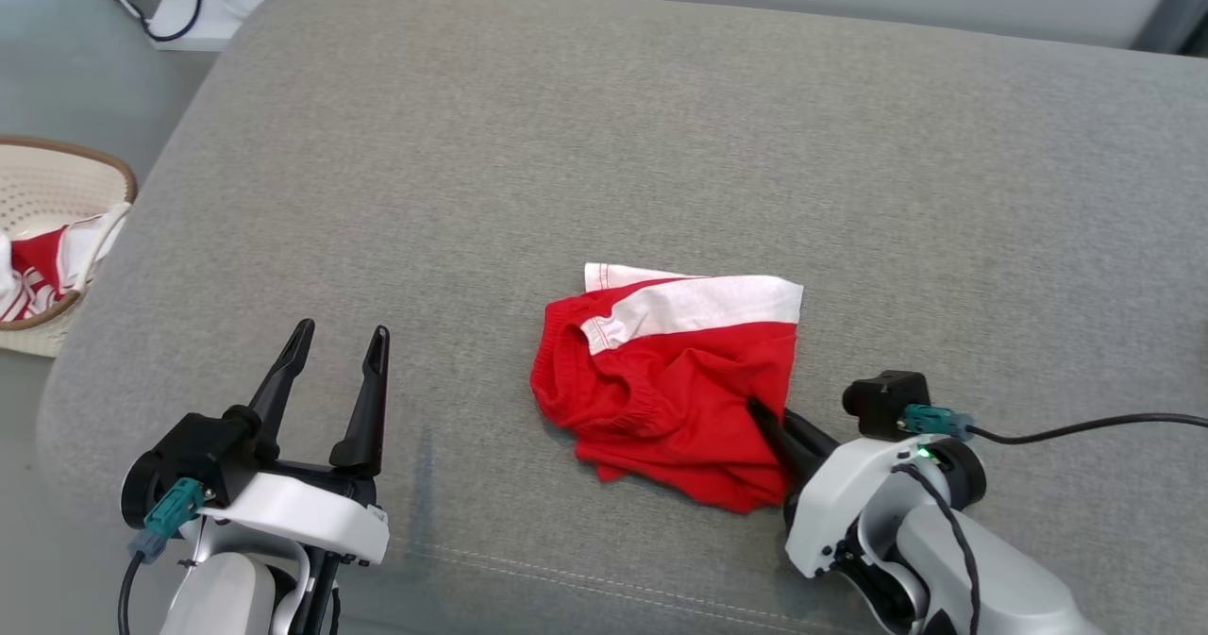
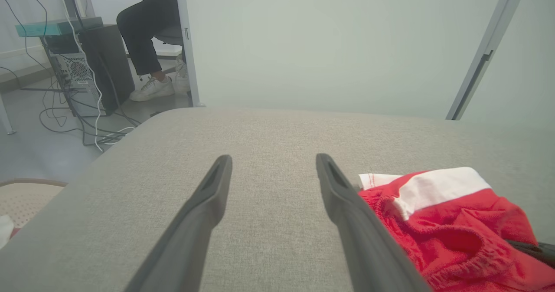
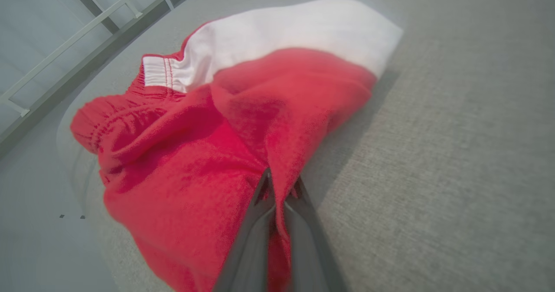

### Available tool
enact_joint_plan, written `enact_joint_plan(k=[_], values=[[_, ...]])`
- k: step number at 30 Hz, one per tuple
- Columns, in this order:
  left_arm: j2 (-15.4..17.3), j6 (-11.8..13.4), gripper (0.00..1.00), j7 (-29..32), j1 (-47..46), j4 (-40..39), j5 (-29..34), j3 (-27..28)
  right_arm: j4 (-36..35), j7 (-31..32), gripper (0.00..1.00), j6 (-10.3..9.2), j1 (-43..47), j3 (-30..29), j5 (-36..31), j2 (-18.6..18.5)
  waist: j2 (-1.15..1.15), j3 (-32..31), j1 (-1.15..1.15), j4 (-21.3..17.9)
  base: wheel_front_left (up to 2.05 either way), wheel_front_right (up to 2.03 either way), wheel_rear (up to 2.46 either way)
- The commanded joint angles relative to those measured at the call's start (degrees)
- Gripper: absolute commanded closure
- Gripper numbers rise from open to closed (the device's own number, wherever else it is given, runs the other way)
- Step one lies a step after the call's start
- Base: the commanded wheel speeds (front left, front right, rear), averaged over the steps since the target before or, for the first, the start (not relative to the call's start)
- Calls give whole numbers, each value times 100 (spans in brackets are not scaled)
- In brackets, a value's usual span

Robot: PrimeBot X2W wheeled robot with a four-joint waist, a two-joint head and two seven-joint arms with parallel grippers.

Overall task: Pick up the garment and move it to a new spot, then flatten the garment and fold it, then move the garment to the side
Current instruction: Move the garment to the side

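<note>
The garment (image 1: 665,380) is a red pair of shorts with a white band, lying crumpled near the middle of the grey cushion (image 1: 661,144). My right gripper (image 1: 763,415) is at its lower right edge, shut on a fold of the red fabric. In the right wrist view the two fingers pinch the red cloth of the garment (image 3: 225,123) between their tips, at the right gripper (image 3: 279,183). My left gripper (image 1: 340,347) stands open over bare cushion to the garment's left. In the left wrist view the left gripper (image 2: 273,164) holds nothing and the garment (image 2: 451,214) lies at the right.
A pale woven basket (image 1: 57,192) with red and white cloth stands off the cushion's left edge. Cables and a power strip (image 1: 189,12) lie on the floor at the far left. A seated person's legs (image 2: 147,44) and a computer tower (image 2: 73,70) show beyond the cushion.
</note>
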Motion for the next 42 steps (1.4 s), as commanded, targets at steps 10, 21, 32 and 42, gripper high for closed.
enact_joint_plan(k=[10, 21, 32, 42], values=[[231, -65, 0, -75, -357, -207, -31, 98, -123, -391, 100, 24, 190, -386, -61, -385, 0, 110, 0, -814, 0, 0, 0], [544, -80, 0, 33, -577, -309, -11, -42, -700, -408, 100, 24, 721, -1417, -728, -415, 0, 348, 0, -2326, 0, 0, 0], [698, 2, 0, 233, -635, -633, -1, -51, -1156, -409, 100, 24, 671, -1711, -1335, -479, 0, 595, 0, -2972, 0, 0, 0], [729, 18, 0, 281, -760, -749, -47, -103, -2331, 174, 100, 24, -403, -1285, -1584, -1441, 0, 788, 0, -2984, 0, 0, 0]])
